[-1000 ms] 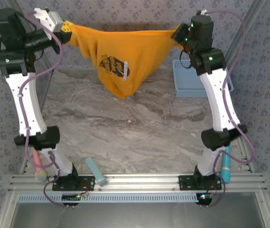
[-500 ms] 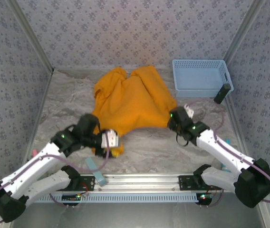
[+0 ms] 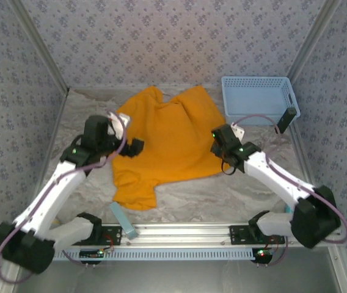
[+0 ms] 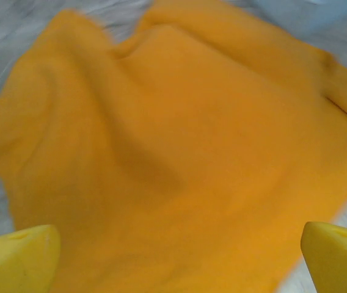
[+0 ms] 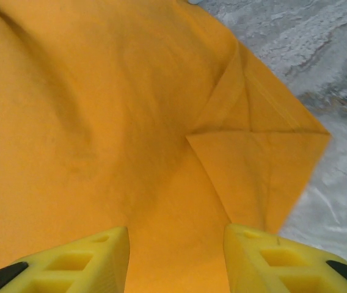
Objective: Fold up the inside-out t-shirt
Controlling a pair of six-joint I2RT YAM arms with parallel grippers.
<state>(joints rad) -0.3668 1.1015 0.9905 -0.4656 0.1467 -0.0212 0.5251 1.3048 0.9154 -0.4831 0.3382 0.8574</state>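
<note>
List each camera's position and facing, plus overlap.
Top external: fixed above, behind the bases, facing down at the table; both arms show, t-shirt between them, basket far right.
Left wrist: facing down at the t-shirt; left gripper open, one finger in each bottom corner.
Right wrist: facing down at a folded-over t-shirt corner; right gripper at the bottom edge.
Shared: all three see the t-shirt.

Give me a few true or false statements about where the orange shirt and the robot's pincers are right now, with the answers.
1. The orange-yellow cotton t-shirt lies spread on the grey marbled table. True.
2. It sits inside the light blue plastic basket. False: the basket stands at the far right, and the shirt lies outside it on the table.
3. The left pincer stands open over the shirt. True.
4. Dark printed lettering faces up. False: only plain orange cloth shows.
</note>
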